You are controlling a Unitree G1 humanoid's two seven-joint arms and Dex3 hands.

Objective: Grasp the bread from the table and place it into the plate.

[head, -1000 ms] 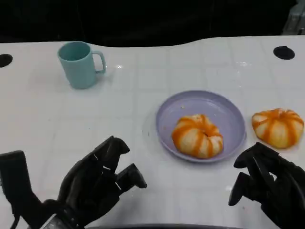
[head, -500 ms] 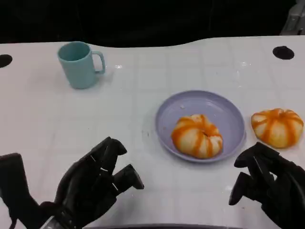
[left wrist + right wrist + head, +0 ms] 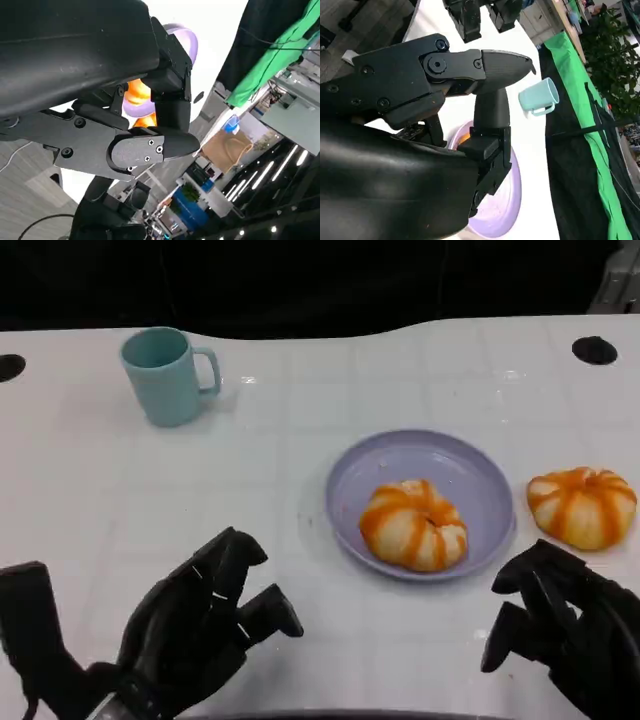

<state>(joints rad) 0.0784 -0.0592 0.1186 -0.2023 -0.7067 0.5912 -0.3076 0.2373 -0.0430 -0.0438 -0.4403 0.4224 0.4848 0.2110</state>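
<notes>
Bread in plate [image 3: 413, 525]: round, ridged bun with orange glaze stripes, lying in the plate's near half.
Bread on desk [image 3: 582, 505]: same lobed shape, just right of the plate.
Plate [image 3: 370, 465]: shallow, smooth lilac disc.
Mug [image 3: 165, 375]: teal, matte, handle at right, well apart.
Desk [image 3: 300, 400]: glossy white.
Left hand [image 3: 205, 625]: fingers apart, empty.
Right hand [image 3: 560, 630]: fingers loosely curled, holding nothing.

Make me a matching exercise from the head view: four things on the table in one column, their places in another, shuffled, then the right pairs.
Things:
1. mug
2. bread with orange stripes
3. second striped bread
4. left hand

Places:
A. on the bare table, right of the plate
B. lower left, holding nothing
C. far left of the table
D. inside the plate

Pairs: 1-C, 2-D, 3-A, 4-B
</notes>
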